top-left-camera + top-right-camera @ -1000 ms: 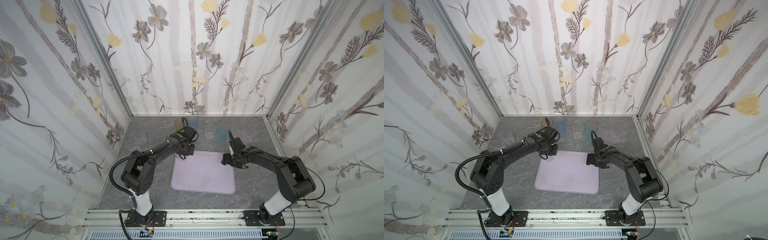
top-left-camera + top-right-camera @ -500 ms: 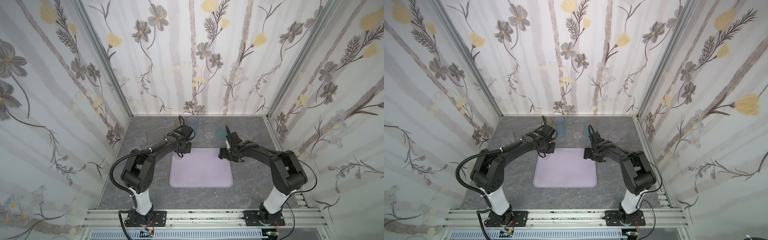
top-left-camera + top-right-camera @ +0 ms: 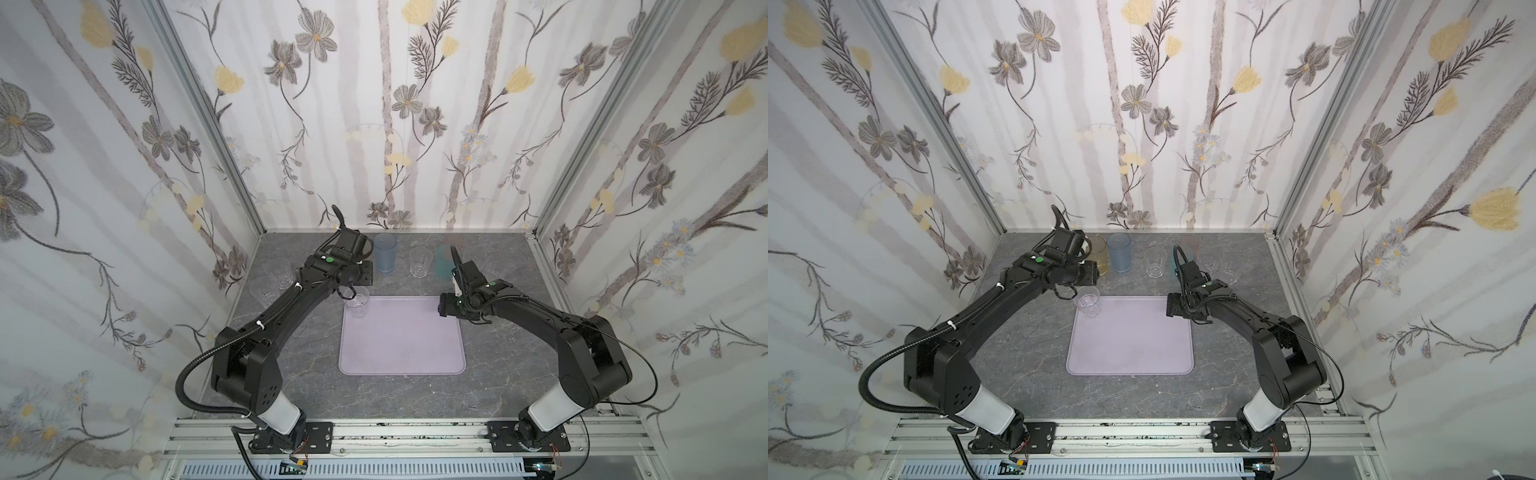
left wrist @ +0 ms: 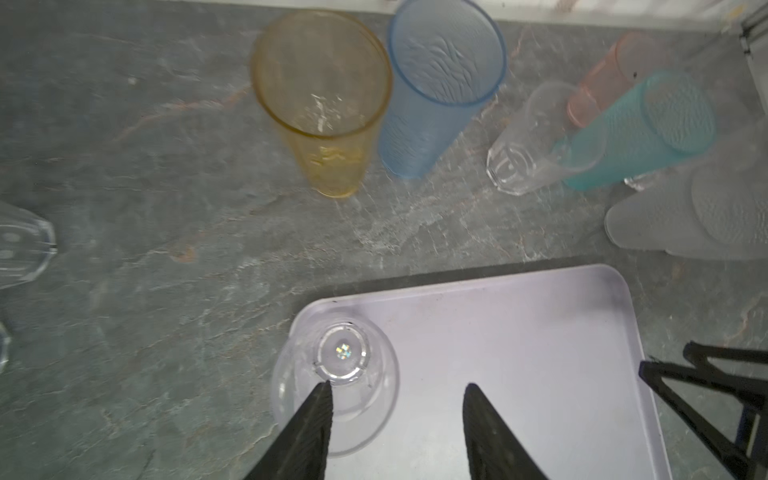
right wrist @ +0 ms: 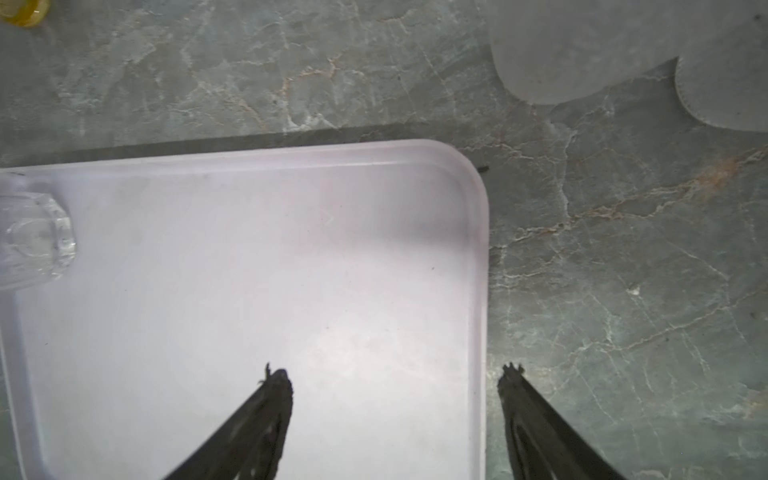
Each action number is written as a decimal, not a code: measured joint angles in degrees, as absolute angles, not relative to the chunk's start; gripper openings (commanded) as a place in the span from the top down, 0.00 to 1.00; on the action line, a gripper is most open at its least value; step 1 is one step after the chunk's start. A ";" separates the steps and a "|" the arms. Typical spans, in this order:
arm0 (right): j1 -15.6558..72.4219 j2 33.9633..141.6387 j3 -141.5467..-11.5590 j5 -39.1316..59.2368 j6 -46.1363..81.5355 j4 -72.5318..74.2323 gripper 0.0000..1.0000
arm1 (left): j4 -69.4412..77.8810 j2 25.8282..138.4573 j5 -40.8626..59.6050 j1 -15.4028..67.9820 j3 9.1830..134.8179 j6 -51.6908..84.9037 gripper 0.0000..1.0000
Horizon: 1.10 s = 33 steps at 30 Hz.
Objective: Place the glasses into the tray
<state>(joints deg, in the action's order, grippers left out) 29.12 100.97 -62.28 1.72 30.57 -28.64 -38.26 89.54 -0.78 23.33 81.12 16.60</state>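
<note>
The grey marbled tabletop (image 3: 498, 386) carries the flat pale lilac rectangular tray (image 3: 401, 340) at its middle. The right gripper (image 5: 395, 372) hangs wide open and empty, astride the tray's right rim. The left gripper (image 4: 399, 386) is parted, gripping nothing, with one finger over the short clear glass tumbler (image 4: 340, 353), which stands upright in the tray's far left corner. A tall amber tumbler (image 4: 328, 104), a tall blue tumbler (image 4: 440, 83) and a tall teal tumbler (image 4: 623, 137) stand on the tabletop beyond the tray

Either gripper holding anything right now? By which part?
Nothing is held. The left gripper is open above the clear glass in a corner of the tray, not clamping it. The right gripper is open and empty.
</note>
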 measured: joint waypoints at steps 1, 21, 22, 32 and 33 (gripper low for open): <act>30.70 100.92 -63.18 1.48 31.09 -28.58 0.22 | -38.35 88.84 -1.56 21.06 80.88 16.69 0.45; 51.31 109.73 -80.49 2.52 35.90 -23.33 0.23 | -30.79 98.96 -9.41 -9.26 81.01 13.30 0.45; 51.37 109.89 -80.49 2.48 35.86 -23.35 0.23 | -30.50 99.04 -9.15 -9.76 80.58 12.95 0.47; 51.46 111.04 -80.99 2.66 34.94 -23.31 0.23 | -30.28 104.88 -8.03 -11.46 79.42 10.70 0.56; 51.46 111.04 -80.99 2.66 34.89 -23.31 0.23 | -30.26 105.71 -7.66 -11.44 79.79 10.70 0.58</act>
